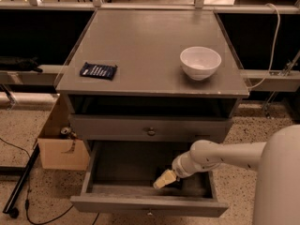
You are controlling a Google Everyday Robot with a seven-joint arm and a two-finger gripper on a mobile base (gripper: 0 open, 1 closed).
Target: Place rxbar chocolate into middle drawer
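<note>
The middle drawer point(145, 204) is pulled out below the cabinet and shows a dark inside. My gripper point(164, 178) reaches in from the right and sits low over the drawer floor, right of centre and near the front wall. A small dark flat shape point(174, 182) lies right behind the gripper's tip. It looks like the rxbar chocolate, and I cannot tell whether it is held or resting on the floor. The upper drawer front point(150, 128) with its round knob is shut.
A blue-wrapped bar point(98, 71) lies at the front left of the cabinet top point(150, 36). A white bowl point(200, 62) stands on the right. A cardboard box point(63, 146) with a can sits on the floor to the left. Cables run across the floor at the left.
</note>
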